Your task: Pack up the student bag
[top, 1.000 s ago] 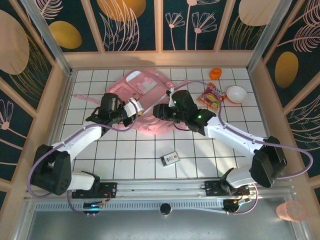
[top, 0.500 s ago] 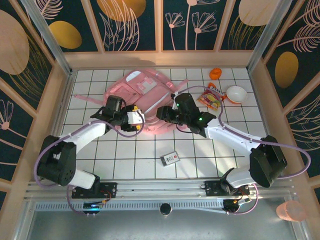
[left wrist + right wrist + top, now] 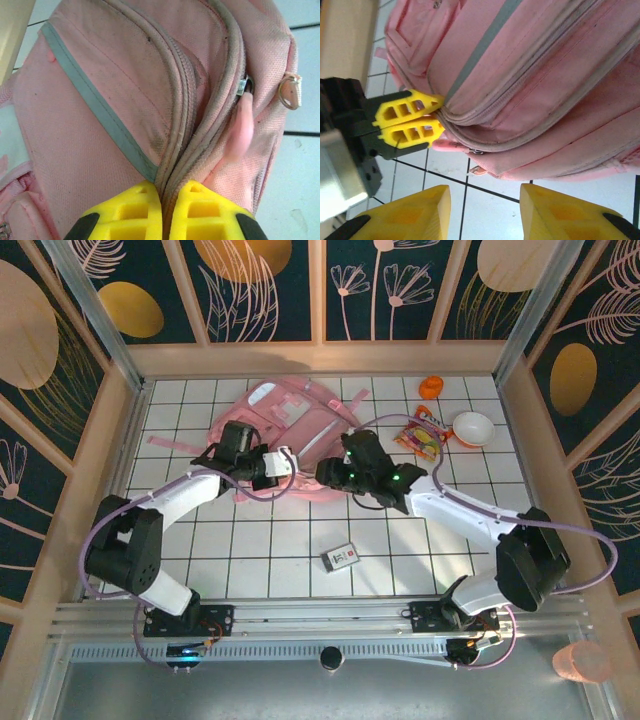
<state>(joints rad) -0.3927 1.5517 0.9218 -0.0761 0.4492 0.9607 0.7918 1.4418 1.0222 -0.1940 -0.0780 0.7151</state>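
Top view: bag (image 3: 290, 420) lay on the table (image 3: 240, 540), toward the far side. L gripper (image 3: 284, 462) was at the bag's near edge. R gripper (image 3: 328, 472) was at the same edge, just to the right of it. A card (image 3: 342, 557) lay well nearer than the bag. A snack pack (image 3: 424, 435) and bowl (image 3: 473, 428) sat off to the bag's right, so nothing looked packed yet.

L wrist view: L fingers (image 3: 125, 215) were pressed together w/ the bag's zip seam pinched betw. them, i.e. clamped on cloth, not on the pull. The pink pull (image 3: 241, 131) hung just right of the pinch, untouched.

R wrist view: R gripper's fingers stood apart w/ nothing betw. them, over bare table just off the bag's near edge, near the L pinch and the pull.

Judgement: the step was prob. opening the main zip. To do it well, L would need a firm pinch w/ the seam drawn taut, so the soft bag couldn't drag along. R would need to close on the pull's tab itself, not on teeth or cloth. It would then run low & steady along the zip's curve, away from the pinch. Main risks: cloth bunching ahead of the slider, or the tab slipping out.
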